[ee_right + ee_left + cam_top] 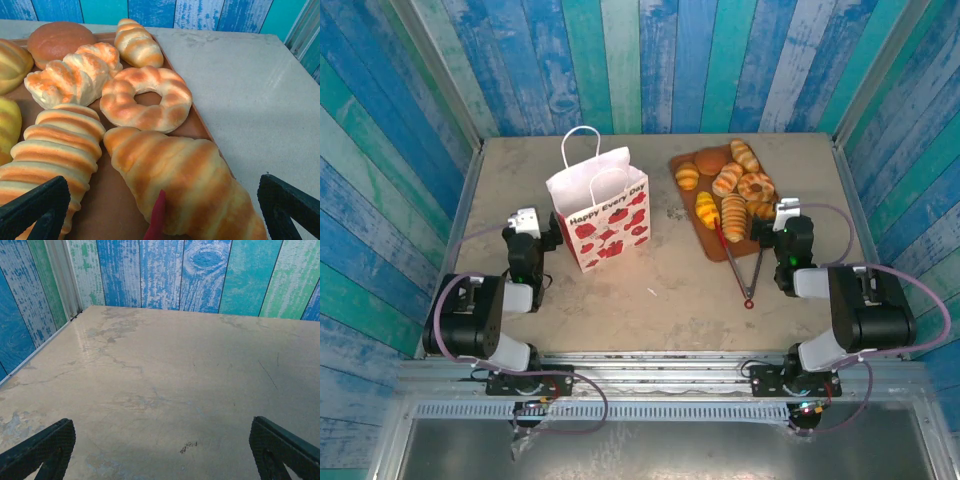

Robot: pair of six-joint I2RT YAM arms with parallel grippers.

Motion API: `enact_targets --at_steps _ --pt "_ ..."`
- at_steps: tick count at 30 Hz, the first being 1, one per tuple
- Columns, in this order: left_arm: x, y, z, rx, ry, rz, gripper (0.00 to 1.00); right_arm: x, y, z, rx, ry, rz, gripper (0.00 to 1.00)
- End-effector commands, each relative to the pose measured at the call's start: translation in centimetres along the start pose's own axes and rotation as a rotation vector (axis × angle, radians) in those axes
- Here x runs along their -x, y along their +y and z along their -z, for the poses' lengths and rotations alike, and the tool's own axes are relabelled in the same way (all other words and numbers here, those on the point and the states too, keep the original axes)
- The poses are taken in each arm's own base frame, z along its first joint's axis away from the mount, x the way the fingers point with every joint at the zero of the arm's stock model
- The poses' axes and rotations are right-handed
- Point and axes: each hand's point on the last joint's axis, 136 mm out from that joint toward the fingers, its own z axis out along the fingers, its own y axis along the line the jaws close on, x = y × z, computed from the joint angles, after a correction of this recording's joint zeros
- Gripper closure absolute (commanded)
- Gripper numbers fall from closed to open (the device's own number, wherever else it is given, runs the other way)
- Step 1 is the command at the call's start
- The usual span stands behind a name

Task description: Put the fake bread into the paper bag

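The fake bread, several golden rolls, croissants and buns, lies on a brown tray at the right. The white paper bag with strawberry prints stands upright, mouth open, left of the tray. My right gripper hovers open at the tray's near right corner. In the right wrist view a large croissant lies between its wide-apart fingers, untouched, with a ring-shaped bread just beyond. My left gripper sits open just left of the bag, over bare table.
Red-handled tongs lie from the tray's near edge toward the front, and their red tip rests against the croissant. Blue and green plank walls close in the table at the back and sides. Bare tabletop lies between the bag and the tray.
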Motion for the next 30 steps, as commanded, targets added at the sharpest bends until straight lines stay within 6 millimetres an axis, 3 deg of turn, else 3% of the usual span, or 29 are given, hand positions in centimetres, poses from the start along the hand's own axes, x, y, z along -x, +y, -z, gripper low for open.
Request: enact_targets --at_steps 1,30 --pt "0.42 -0.04 -0.54 -0.002 -0.017 -0.013 0.06 0.58 0.03 -0.09 -0.007 -0.011 0.015 0.00" --pt "0.46 -0.04 -0.54 -0.002 -0.018 -0.011 0.06 0.68 0.12 -0.06 -0.019 -0.013 0.024 0.00"
